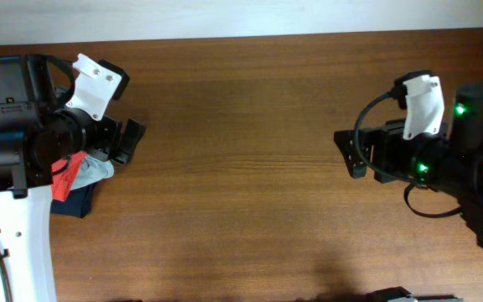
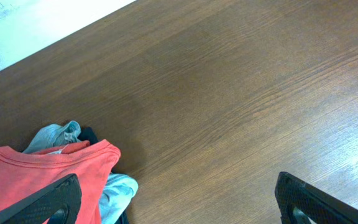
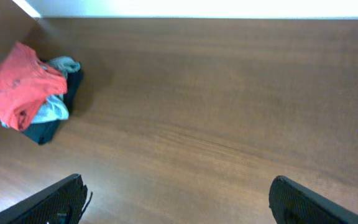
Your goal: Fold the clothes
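Black fingertips of the left gripper [image 2: 179, 208] sat wide apart at the bottom of its wrist view with nothing between them, and the right gripper [image 3: 179, 208] was just as open and empty. The clothes [image 3: 31, 93] were a loosely folded stack at the left edge of the brown wooden table [image 1: 250, 126], close by the left gripper: orange-red knit shirt [image 2: 36, 174] on top, grey-blue piece [image 2: 120, 190] and navy piece [image 3: 42, 132] underneath. Folding looked already done, I'd say. The next move probably called for the right arm to draw back and leave the clothes stacked where they were.
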Available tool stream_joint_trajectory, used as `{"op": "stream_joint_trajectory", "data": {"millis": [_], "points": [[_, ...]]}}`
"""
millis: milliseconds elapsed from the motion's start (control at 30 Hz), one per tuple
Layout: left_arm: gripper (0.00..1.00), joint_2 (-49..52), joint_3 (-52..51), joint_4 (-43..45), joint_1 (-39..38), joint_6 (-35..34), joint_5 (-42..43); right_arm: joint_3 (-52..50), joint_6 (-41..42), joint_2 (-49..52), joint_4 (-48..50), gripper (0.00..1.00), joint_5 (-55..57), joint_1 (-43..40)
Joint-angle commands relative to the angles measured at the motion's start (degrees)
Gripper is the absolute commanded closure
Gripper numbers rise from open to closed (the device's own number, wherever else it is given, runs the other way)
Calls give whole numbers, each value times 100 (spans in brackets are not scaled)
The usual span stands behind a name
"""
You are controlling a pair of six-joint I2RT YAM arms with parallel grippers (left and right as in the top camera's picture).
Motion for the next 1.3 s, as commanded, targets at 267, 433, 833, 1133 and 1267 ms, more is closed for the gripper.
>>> {"op": "stream_joint_trajectory", "data": {"millis": [267,433,833,1133,1267], "points": [[1,9,-17,24,-20,111,103,-2514,-262,-1998,2933,1,973,-979],[1,9,-17,24,-20,111,105,-5311,-262,-3781,4074,1,973,-1615],[1,9,-17,24,-20,111,105,-8826,-258,-6341,4505,1,929,-1681],[1,9,-17,24,-20,111,105,-9296,-258,-6516,4562,1,909,-1672],[1,9,-17,24,-20,111,105,-9296,-258,-6498,4562,1,911,-1672]]}}
